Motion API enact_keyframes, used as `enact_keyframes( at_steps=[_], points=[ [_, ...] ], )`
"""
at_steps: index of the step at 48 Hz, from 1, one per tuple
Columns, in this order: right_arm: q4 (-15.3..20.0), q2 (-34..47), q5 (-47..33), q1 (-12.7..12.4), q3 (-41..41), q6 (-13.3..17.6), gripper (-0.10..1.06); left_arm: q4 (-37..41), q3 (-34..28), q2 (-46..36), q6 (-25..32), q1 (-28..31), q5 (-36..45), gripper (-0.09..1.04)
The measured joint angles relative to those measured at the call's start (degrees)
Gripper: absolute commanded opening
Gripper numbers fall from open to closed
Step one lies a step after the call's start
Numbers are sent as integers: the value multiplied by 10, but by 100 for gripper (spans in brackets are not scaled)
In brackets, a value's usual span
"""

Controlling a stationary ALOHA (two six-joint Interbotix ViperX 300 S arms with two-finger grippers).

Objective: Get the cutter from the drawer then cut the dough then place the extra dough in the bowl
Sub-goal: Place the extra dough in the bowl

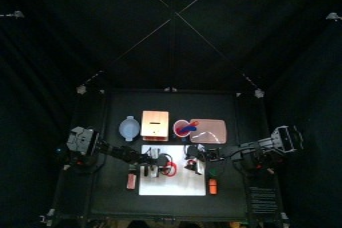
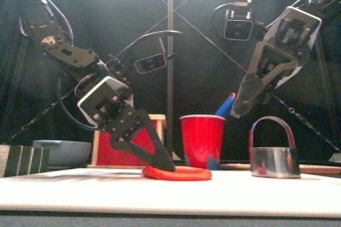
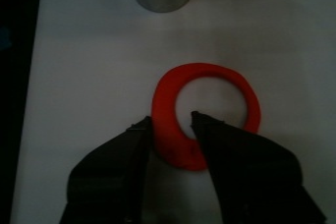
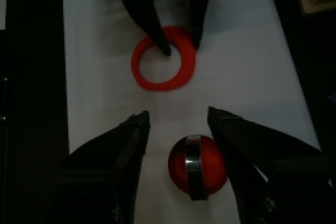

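Observation:
A red dough ring (image 2: pixel 180 174) lies flat on the white cutting board (image 2: pixel 80 187). My left gripper (image 3: pixel 171 135) reaches down to the ring's near-left rim, its jaws still open around that rim, one finger inside the hole. The ring (image 3: pixel 210 105) rests on the board. The round metal cutter (image 2: pixel 273 157) with its wire handle stands on the board to the right. Seen from above, red dough fills the cutter (image 4: pixel 197 162). My right gripper (image 2: pixel 240 107) hangs open in the air above and left of the cutter, holding nothing.
Behind the board stand the red cup (image 2: pixel 202 139) with a blue knife, the wooden box (image 2: pixel 123 143) with its red drawer front, and the blue-grey bowl (image 2: pixel 60 152) at the far left. A pink tray (image 1: pixel 211 129) lies at the back right.

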Motion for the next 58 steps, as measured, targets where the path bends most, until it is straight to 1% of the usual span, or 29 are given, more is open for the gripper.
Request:
enact_keyframes(
  at_steps=[4, 10, 14, 19, 23, 30, 34, 41, 48, 54, 58],
  points=[
    [-1, 1, 0, -1, -2, 0, 86, 0, 0, -1, 0, 0, 1, 57],
    [-1, 1, 0, -1, -3, 0, 86, 0, 2, -25, -1, -2, -10, 57],
    [-1, 1, 0, -2, -4, 0, 86, 5, 10, -70, 0, -3, -30, 57],
    [-1, 1, 0, -3, -4, 0, 86, 17, 41, -132, 1, 3, -40, 57],
    [-1, 1, 1, -5, -4, 0, 86, 26, 67, -175, 4, 18, -43, 57],
    [-1, 1, 0, -8, -8, -2, 86, 33, 110, -279, 40, 74, -35, 57],
    [-1, 1, 0, -8, -9, -4, 86, 33, 134, -351, 56, 126, -21, 58],
    [-2, 1, 0, -11, -9, -5, 86, 32, 169, -479, 64, 215, 38, 58],
    [-23, 1, -1, -15, -12, -5, 86, 22, 221, -582, 62, 301, 81, 58],
    [-44, 1, -16, -18, -22, -4, 86, -8, 274, -607, 62, 363, 89, 58],
    [-56, 1, -33, -25, -30, -4, 86, -12, 300, -603, 62, 383, 93, 58]
  ],
)
